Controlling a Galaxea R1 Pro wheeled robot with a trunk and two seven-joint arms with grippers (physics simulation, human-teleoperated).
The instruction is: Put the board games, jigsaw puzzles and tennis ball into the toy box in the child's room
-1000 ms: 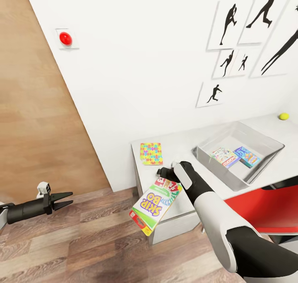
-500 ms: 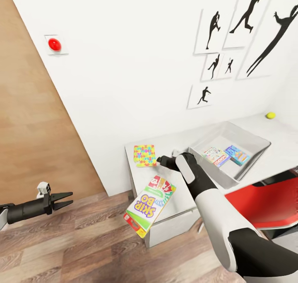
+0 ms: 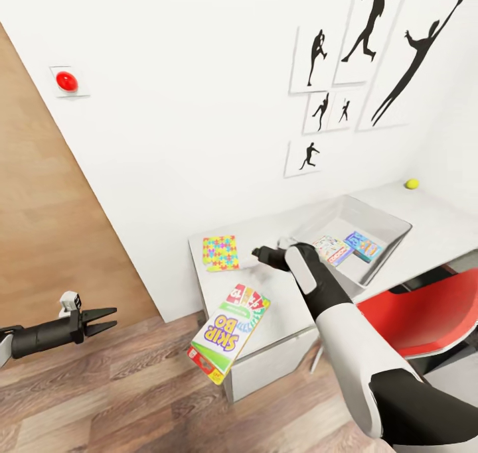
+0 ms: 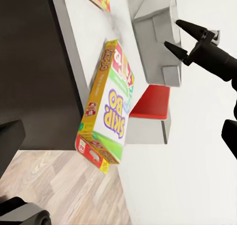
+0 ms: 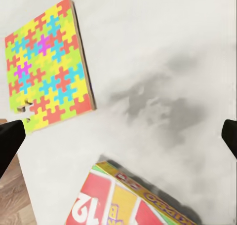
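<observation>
- White wall with black silhouette prints [image 3: 352,75] and a red round button [image 3: 66,81] behind a pale grey bench [image 3: 285,307]; wood plank floor below.
- Skip-Bo game box [image 3: 229,331] lies tilted at the bench's front edge, one end overhanging toward the floor. It looks loose, nothing gripping it. Long axis runs from the overhanging corner back toward the right pincer.
- Right pincer [image 3: 261,254] hovers over the bench, fingers apart and empty. The right wrist view shows the two dark fingertips wide apart with bare bench between them, and the game box's red end [image 5: 133,200] just below.
- Key relation: game box sits just in front of the right pincer, toward the robot and a bit left. Right arm is much nearer than the left.
- Left pincer [image 3: 99,320] is out over the floor, well apart from the bench, fingers wide apart, empty.
- Jigsaw puzzle [image 3: 221,252] lies flat on the bench just left of the right pincer, not touching it.
- Toy box [image 3: 388,231] sits to the right of the right pincer, with two game boxes [image 3: 345,247] already inside.
- Tennis ball [image 3: 412,184] is on the bench beyond the toy box, near the wall.
- Red chair [image 3: 411,314] is tucked under the bench at right.
- Judgement: the overhanging game box may slide off; it needs regrasping first.
</observation>
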